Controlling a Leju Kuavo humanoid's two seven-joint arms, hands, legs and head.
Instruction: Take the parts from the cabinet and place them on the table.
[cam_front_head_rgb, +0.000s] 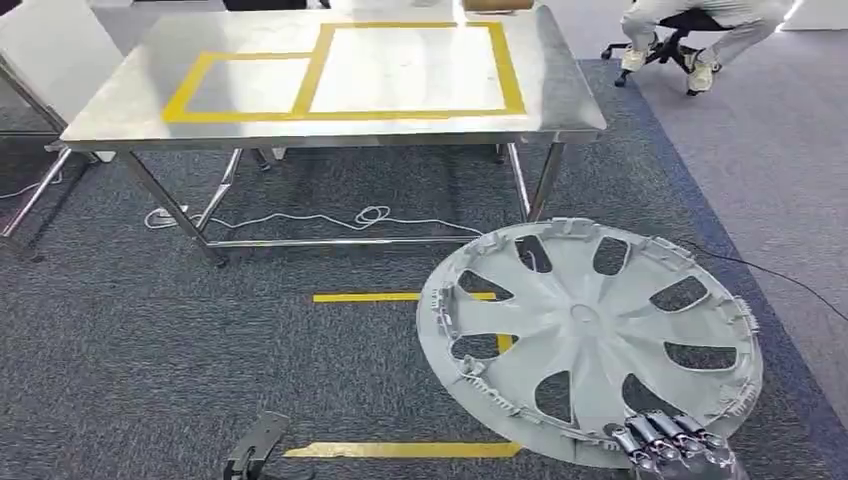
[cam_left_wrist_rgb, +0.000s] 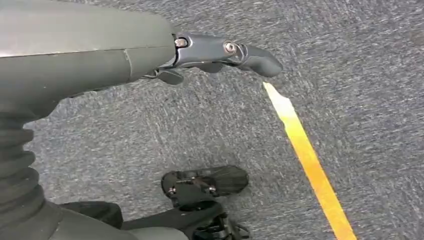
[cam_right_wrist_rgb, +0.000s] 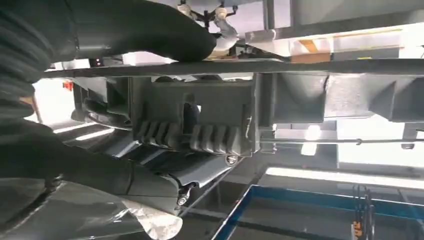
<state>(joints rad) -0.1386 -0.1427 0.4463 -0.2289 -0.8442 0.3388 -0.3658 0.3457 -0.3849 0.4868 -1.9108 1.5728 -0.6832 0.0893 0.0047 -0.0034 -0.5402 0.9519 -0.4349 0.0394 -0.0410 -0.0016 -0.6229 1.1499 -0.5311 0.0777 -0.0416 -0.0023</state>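
A large grey wheel cover (cam_front_head_rgb: 590, 340) with spoke openings hangs tilted over the carpet at the lower right of the head view. My right hand (cam_front_head_rgb: 672, 442) grips its near rim, fingers curled over the edge. In the right wrist view the cover's ribbed underside (cam_right_wrist_rgb: 200, 120) shows close up, with my right hand's thumb (cam_right_wrist_rgb: 145, 30) lying across its rim. The steel table (cam_front_head_rgb: 110, 110) with yellow tape rectangles stands ahead, a brown cardboard box at its far edge. My left hand (cam_left_wrist_rgb: 220, 52) hangs over the carpet, fingers apart, holding nothing.
A white cable (cam_front_head_rgb: 330, 218) lies on the carpet under the table. Yellow tape strips (cam_front_head_rgb: 400, 450) mark the floor in front of me. A person on a wheeled chair (cam_front_head_rgb: 680, 40) sits at the far right. A blue carpet border (cam_front_head_rgb: 790, 350) runs along the right.
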